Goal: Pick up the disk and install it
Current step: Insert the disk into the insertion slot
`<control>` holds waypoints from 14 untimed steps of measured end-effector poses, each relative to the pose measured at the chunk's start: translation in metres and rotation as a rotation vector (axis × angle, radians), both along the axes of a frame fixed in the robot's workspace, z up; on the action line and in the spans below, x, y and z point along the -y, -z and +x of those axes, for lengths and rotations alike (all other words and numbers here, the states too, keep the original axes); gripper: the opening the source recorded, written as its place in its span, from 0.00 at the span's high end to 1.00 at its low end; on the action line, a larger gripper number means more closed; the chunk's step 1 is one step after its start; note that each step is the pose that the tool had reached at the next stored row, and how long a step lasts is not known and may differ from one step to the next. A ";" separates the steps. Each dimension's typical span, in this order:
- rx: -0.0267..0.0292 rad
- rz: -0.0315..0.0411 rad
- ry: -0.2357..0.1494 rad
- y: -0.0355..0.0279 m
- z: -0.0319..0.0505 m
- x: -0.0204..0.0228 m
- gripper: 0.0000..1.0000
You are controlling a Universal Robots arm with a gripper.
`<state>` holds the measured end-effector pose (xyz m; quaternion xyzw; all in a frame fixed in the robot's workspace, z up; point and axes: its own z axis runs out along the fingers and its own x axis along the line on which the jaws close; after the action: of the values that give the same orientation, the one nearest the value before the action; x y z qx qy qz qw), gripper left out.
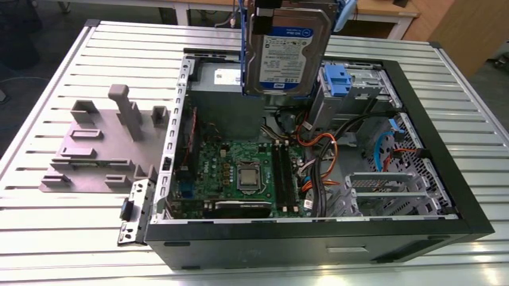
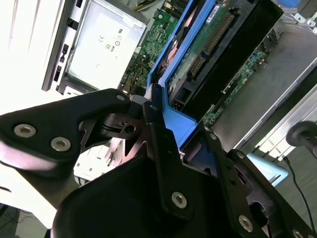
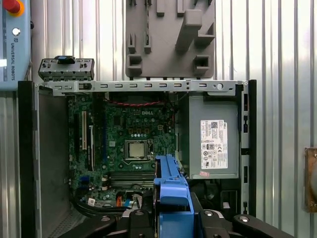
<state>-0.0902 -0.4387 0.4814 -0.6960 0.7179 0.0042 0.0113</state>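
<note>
The gripper (image 2: 181,126) is clamped on the disk (image 1: 286,50). In the second wrist view its black fingers (image 2: 161,144) press from both sides on the end of the blue carrier (image 2: 173,119), and the disk's connector end points up toward the camera. In the first wrist view the carrier (image 3: 171,193) sits between the same two fingers, over the case's open side.

The case (image 1: 430,196) lies on its side on a slatted metal table (image 1: 64,238) with its side panel off. In the exterior view the disk hangs on edge above the far part of the case with its white-and-blue label facing the camera. How high it hangs over the case I cannot tell.

Inside the case:
- The green motherboard (image 1: 238,173) covers the floor, with the processor (image 1: 249,177) near its middle.
- A grey box (image 3: 213,144) with a white sticker fills one far corner, partly behind the disk in the exterior view.
- A silver cage (image 1: 358,89) with a small blue latch (image 1: 338,80) stands in the other far corner, just beside the disk's lower edge as seen there.
- Orange and blue cables run between the cage and the motherboard.

Outside the case, on the exterior view's left, a grey fixture (image 1: 104,143) with upright posts rests on the table close to the case wall.
</note>
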 end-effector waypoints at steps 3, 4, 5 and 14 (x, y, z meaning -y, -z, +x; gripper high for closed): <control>-0.0002 0.0000 0.000 0.0005 0.0001 0.0027 0.64; -0.0005 0.0000 0.000 0.0007 0.0001 0.0041 0.64; -0.0006 0.0001 0.000 0.0009 0.0001 0.0058 0.64; -0.0014 0.0000 0.000 0.0013 0.0004 0.0126 0.64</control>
<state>-0.0898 -0.4513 0.4801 -0.6959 0.7180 0.0047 0.0108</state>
